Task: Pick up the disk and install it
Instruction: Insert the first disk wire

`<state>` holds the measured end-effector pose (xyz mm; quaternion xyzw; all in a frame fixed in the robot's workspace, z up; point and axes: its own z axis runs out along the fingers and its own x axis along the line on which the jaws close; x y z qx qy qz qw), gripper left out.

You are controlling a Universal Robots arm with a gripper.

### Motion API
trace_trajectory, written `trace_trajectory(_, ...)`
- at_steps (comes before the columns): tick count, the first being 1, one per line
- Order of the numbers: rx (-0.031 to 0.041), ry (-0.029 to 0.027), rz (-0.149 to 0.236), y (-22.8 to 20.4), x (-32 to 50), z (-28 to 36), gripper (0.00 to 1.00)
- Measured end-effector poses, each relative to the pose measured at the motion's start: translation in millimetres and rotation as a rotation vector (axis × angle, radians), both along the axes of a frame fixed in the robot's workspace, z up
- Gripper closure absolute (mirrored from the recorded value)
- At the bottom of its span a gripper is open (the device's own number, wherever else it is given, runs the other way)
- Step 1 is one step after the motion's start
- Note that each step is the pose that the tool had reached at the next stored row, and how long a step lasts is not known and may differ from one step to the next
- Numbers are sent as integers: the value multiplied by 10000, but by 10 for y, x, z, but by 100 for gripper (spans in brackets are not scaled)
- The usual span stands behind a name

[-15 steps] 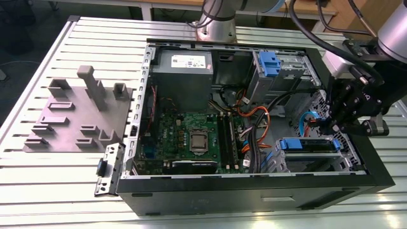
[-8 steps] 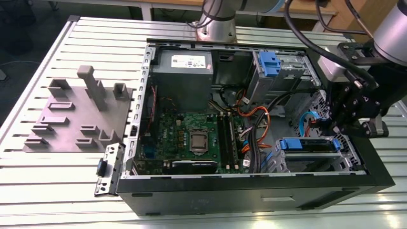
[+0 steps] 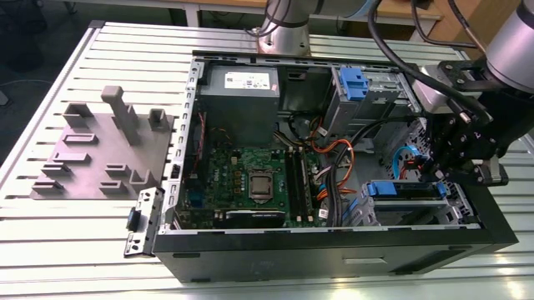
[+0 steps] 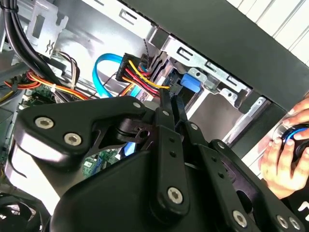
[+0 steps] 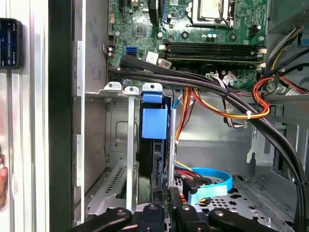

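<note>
Disk (image 5: 153,126), blue-framed, seated on edge in the metal drive cage (image 5: 116,145) at lower centre of the first wrist view; seen in the exterior view at lower right of the open computer case (image 3: 334,250). Gripper (image 5: 169,200) just beside its end, fingers (image 4: 170,107) drawn together, nothing visibly between them. A hand (image 4: 282,157) at right edge of the second wrist view; grey slotted tray (image 3: 92,156) at left in the exterior view.

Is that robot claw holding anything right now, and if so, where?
Yes: the end effector is shut on the disk, pinching its edge as it stands in the drive bay.
</note>
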<state>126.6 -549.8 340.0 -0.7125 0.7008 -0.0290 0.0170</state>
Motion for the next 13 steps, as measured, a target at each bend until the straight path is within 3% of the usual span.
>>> trace_trajectory(2,0,-92,0,0,-27,1,84)
trace_trajectory(3,1,-231,1,0,-61,0,84)
trace_trajectory(5,0,-356,2,-7,-86,0,84)
trace_trajectory(10,2,-500,1,-50,-108,-16,84)
trace_trajectory(12,13,-602,2,-52,-124,-19,84)
trace_trajectory(13,20,-685,3,-53,-140,-20,84)
